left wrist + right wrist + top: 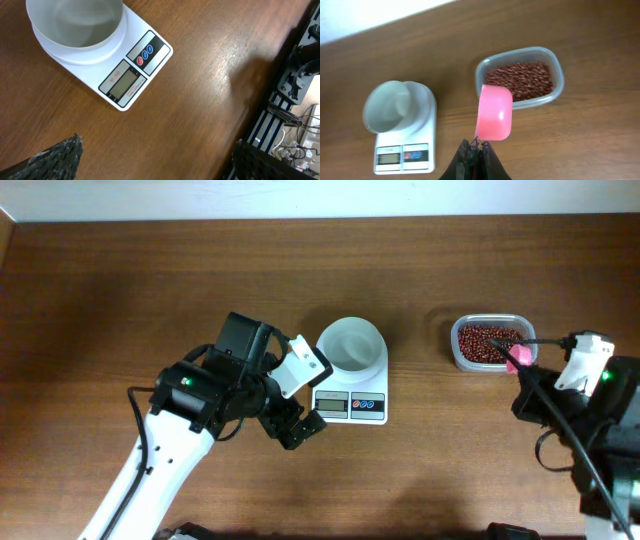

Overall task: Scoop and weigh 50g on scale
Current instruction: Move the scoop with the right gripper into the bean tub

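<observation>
Scale [350, 402], overhead: mid-desk [100, 280], white bowl [350, 345] on its platform; no beans show in the bowl.
Beans [488, 343], overhead: heaped in the clear tub [455, 352], well right of the scale.
Right hand [535, 375], overhead: at the tub's near corner, pink scoop [519, 357] at the rim.
Left hand [300, 427], overhead: just beside the scale's display side; whether it touches cannot be told.
Scale [125, 70], left wrist: bowl [75, 25] bare inside; display [124, 83] grey, reading too small to tell.
Left hand [155, 167], left wrist: fingers [55, 155] spread wide over bare desk, holding nothing.
Scoop [495, 112], right wrist: handle pinched in the pressed-together right hand [475, 147]; cup looks empty, over the near rim of the tub [480, 75].
Beans [520, 80], right wrist: cover the tub floor; none on the scale [402, 150] or in the bowl [390, 107].
Done, as judged: scoop taken up and brought to the tub.
Left, as judged: first scoop, carry to the bowl, tipping, trimming to the target weight.
</observation>
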### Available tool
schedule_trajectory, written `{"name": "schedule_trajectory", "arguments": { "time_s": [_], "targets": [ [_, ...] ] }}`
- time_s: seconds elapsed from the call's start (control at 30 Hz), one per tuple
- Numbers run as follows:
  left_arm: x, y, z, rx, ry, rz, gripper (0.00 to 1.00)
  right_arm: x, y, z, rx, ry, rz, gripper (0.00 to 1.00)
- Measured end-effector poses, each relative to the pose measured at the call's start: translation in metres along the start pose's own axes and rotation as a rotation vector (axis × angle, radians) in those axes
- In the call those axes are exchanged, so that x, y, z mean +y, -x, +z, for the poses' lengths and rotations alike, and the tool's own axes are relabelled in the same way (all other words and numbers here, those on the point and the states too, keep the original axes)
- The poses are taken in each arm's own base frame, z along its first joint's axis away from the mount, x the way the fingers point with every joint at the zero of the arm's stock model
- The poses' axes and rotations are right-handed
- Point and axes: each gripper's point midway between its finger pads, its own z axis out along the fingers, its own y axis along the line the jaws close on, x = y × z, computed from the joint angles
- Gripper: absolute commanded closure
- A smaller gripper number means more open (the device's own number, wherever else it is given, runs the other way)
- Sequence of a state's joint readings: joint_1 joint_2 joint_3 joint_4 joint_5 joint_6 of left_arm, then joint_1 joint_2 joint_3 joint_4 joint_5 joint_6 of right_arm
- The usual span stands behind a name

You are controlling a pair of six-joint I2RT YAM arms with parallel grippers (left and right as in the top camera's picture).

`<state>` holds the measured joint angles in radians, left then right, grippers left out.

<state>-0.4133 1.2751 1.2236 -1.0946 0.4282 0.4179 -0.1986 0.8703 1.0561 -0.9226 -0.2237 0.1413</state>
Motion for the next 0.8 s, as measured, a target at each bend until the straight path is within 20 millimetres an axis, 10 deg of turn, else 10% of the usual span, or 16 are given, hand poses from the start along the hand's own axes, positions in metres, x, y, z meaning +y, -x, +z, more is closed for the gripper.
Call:
{"name": "schedule_trajectory", "arguments": {
  "time_s": [0.37,0.8],
  "targets": [
    [0.001,0.0,0.0,0.0,0.004,0.0,0.01,-0.032,0.008,0.109,0.147,-0.067,0.068,0.96],
    [0.001,0.0,0.0,-0.001,0.004,0.001,0.01,-0.086,-0.013,0.157,0.27,-0.287,-0.114,0.96]
  ]
}}
